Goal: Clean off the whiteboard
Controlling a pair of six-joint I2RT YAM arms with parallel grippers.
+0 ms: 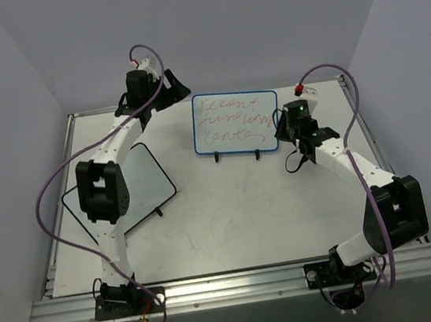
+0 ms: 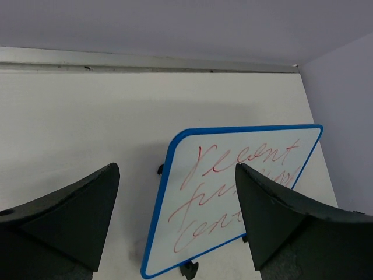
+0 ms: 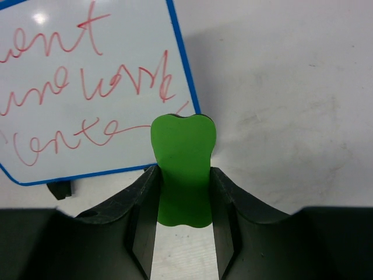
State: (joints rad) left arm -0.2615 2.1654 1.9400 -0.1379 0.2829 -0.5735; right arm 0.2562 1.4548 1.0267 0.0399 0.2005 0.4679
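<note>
The whiteboard (image 1: 236, 122) has a blue rounded frame and stands on two black feet at the table's back middle, with red handwriting across it. It also shows in the left wrist view (image 2: 233, 192) and the right wrist view (image 3: 87, 87). My left gripper (image 1: 176, 85) hovers open and empty above and behind the board's left end; in its own view the gripper (image 2: 176, 167) has its jaws wide apart. My right gripper (image 3: 183, 175) is shut on a green eraser (image 3: 183, 151), whose tip overlaps the board's lower right corner. From above, this gripper (image 1: 289, 129) is at the board's right edge.
A black-framed whiteboard (image 1: 143, 182) lies flat on the table at the left, partly under my left arm. A metal rail (image 2: 145, 60) and the grey wall bound the table's far edge. The right wall stands close to the table.
</note>
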